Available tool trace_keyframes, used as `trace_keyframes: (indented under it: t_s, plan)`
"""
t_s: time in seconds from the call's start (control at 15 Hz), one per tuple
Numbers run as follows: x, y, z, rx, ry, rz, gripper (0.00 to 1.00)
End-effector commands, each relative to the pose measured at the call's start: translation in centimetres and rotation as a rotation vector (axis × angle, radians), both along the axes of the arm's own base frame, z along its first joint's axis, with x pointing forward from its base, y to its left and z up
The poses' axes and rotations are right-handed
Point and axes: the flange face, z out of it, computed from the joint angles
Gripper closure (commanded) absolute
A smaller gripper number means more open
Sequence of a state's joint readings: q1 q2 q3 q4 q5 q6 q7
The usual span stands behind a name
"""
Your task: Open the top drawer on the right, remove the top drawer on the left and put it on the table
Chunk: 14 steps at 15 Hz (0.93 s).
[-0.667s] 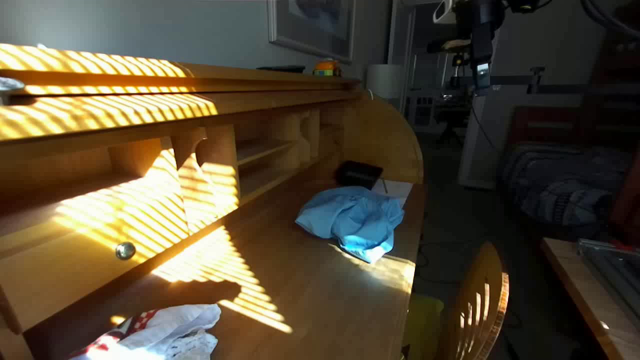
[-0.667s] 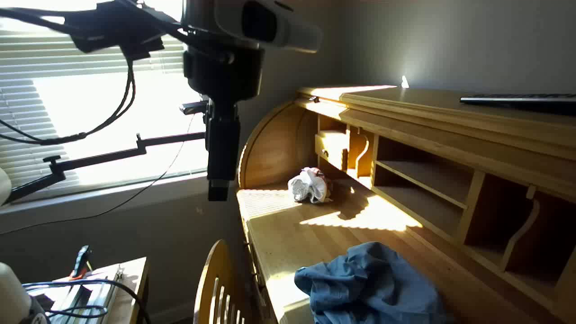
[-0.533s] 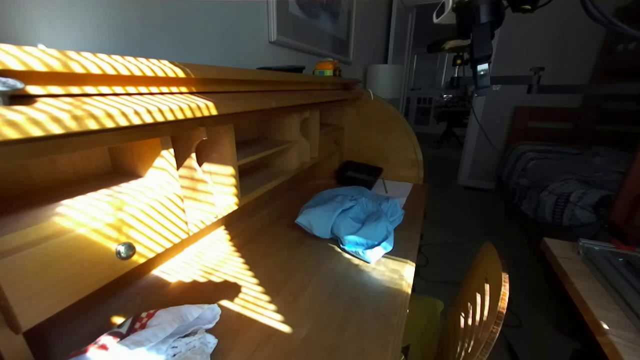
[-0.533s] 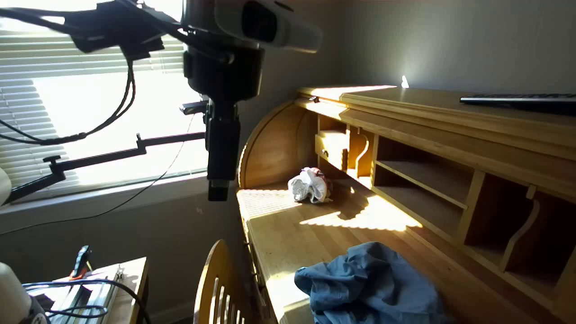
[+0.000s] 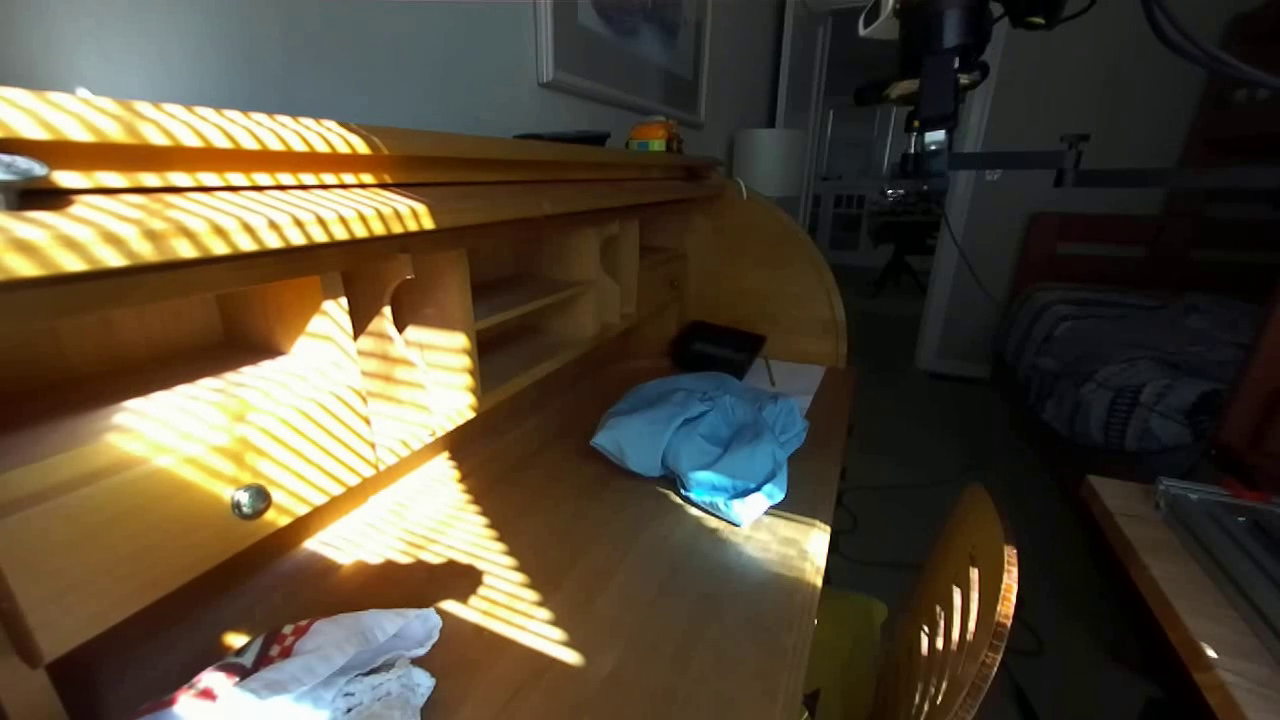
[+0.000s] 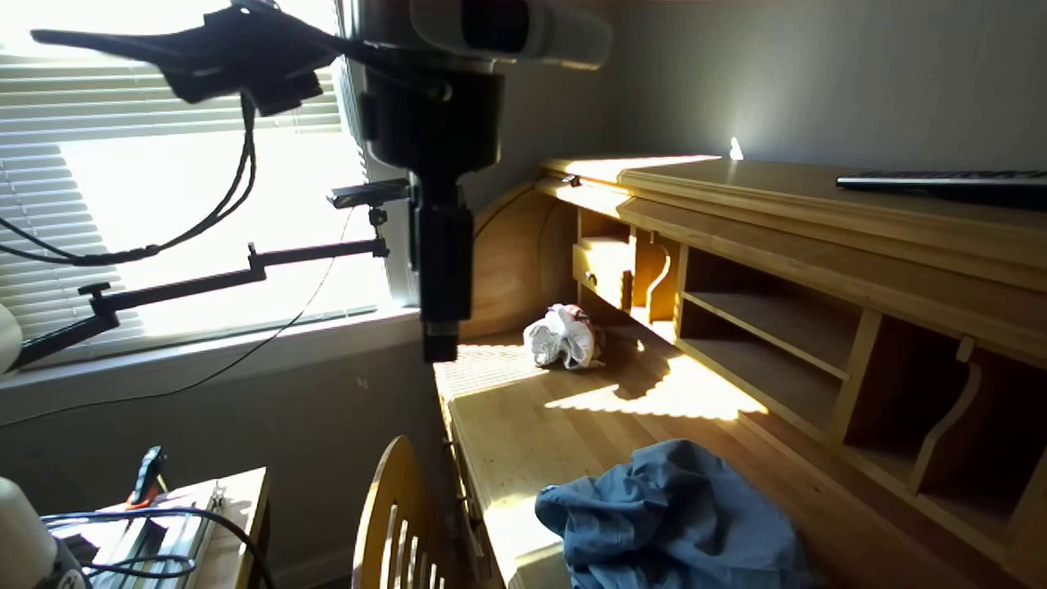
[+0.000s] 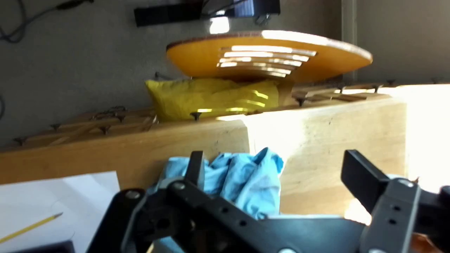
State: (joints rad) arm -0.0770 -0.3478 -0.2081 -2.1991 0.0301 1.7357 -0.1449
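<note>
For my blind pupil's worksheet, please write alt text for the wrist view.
An open, empty black pincer spans the lower foreground, with a crumpled blue cloth behind it on a wooden desk. White paper with a yellow pencil on it lies at left; beyond the desk's edge are a yellow cushion and a slotted wooden chair back.

Well apart from the tool [image 7: 275,166] and above the counter [image 5: 640,590], the left drawer [image 5: 180,530] shows pale wood and a shiny knob [image 5: 251,501], its opening unclear; the right drawer [image 5: 658,285], also knobbed, looks closed.

Blue cloth [image 5: 705,435], chair [image 5: 955,565]; pencil [image 7: 31,227] on paper [image 7: 79,200]
</note>
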Motion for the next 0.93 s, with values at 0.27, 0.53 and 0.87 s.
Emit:
trace_keyframes:
  t_s: [0.27, 0.53, 0.87]
  plan:
    - [7.1, -3.3, -2.6, -0.235, -0.365, -0.033, 0.0]
    - [9.7, -5.9, -6.4, -0.369, -0.484, -0.007, 0.0]
    - [11.1, -9.6, -11.2, -0.445, -0.576, 0.003, 0.0]
